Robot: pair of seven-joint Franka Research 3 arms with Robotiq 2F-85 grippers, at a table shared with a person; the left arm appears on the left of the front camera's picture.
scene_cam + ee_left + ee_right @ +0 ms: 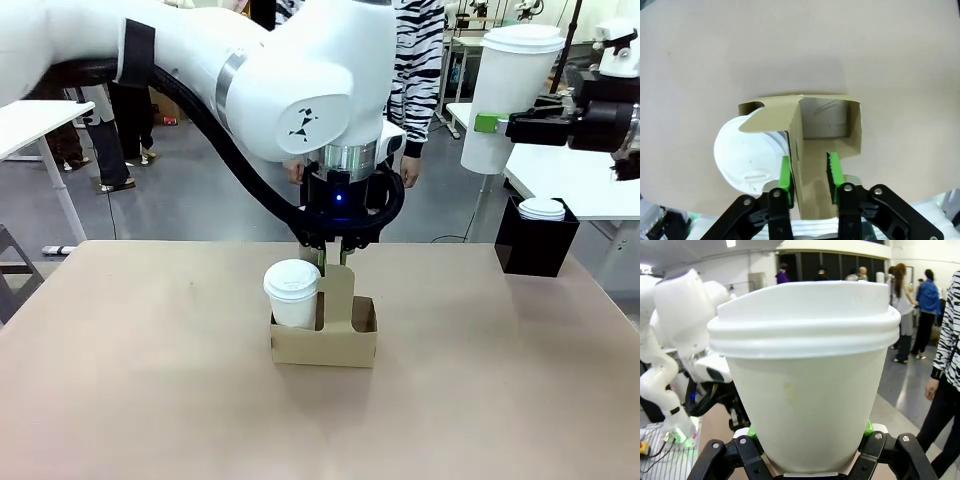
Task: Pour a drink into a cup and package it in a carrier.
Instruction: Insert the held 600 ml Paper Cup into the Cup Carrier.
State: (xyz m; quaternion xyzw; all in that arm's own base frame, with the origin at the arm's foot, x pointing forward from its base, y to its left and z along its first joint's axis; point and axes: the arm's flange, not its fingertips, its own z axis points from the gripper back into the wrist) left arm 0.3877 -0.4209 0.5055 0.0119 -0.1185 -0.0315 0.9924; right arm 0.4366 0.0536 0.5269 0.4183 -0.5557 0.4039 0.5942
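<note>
Front view: near the table's centre, a lidded white paper cup sits in the left hole of the cardboard carrier. The left gripper hangs over the carrier, green pads parted on either side of its upright handle panel. At the far right edge a black box holds white lids, and higher up the right gripper clamps a second lidded cup upright.
</note>
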